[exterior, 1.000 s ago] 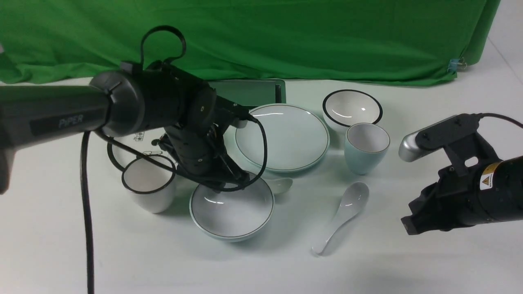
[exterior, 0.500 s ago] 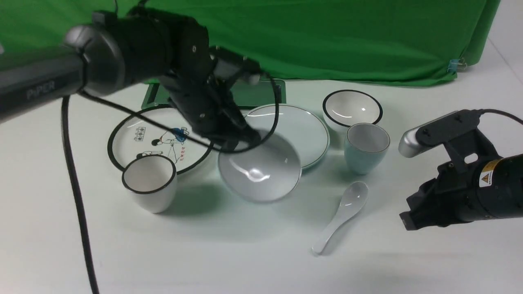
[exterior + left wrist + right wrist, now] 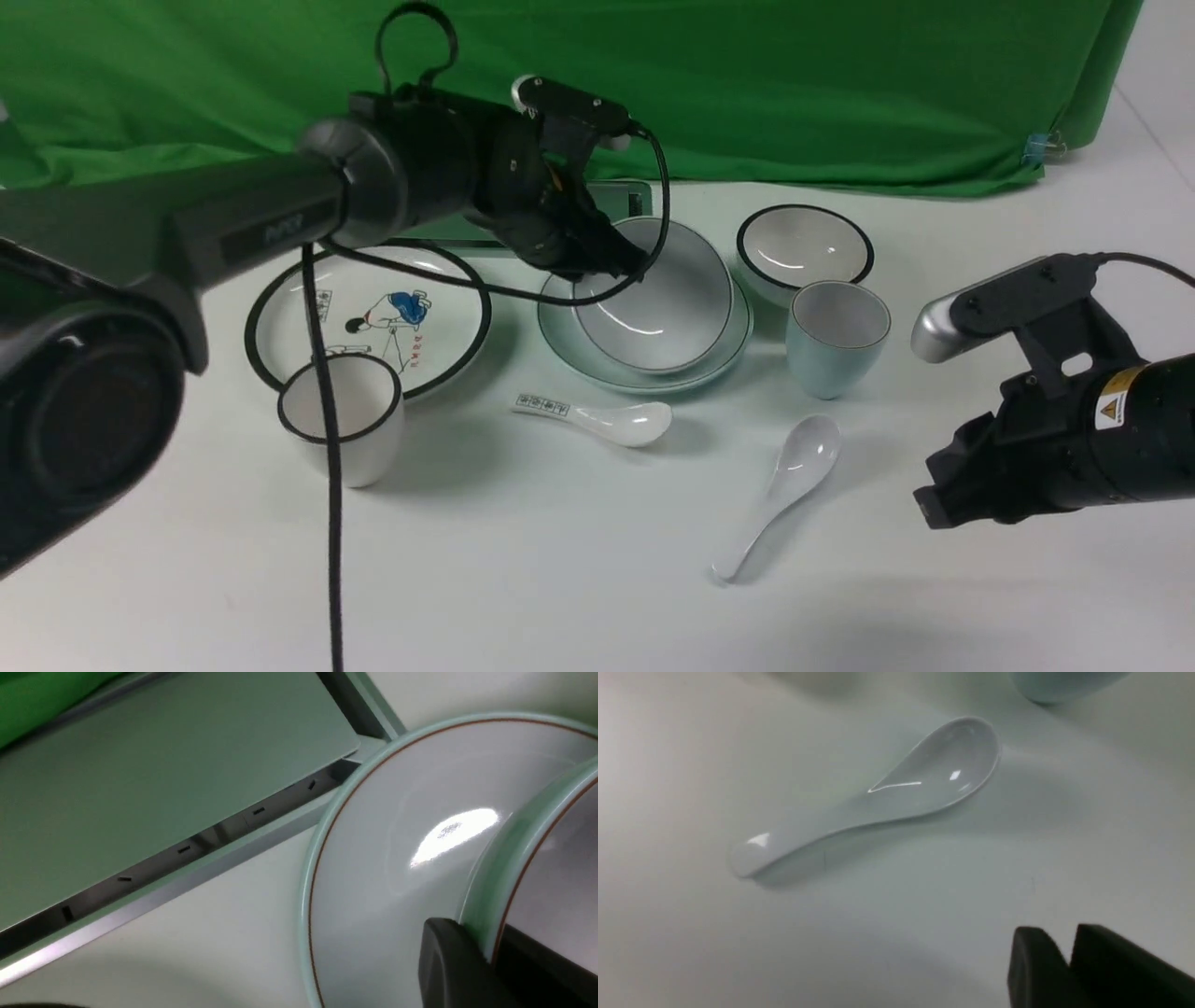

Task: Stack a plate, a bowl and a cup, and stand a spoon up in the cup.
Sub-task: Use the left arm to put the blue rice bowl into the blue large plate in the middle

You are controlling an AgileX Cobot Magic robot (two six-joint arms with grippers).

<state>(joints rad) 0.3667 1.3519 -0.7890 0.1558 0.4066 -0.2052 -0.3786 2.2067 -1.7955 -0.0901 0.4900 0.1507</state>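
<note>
My left gripper [image 3: 488, 956] pinches the bowl [image 3: 658, 303] by its rim, over the plate [image 3: 644, 377]. My right gripper [image 3: 1066, 961] has its fingertips slightly apart.

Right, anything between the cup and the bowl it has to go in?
Nothing visible stands between the cup and the bowl on the table. But the left gripper is on the bowl's rim, partly over its opening.

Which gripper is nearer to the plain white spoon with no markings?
Right. The right gripper hovers just to the right of the spoon; the left gripper is farther off, forward and left, at the bowl's rim.
</note>
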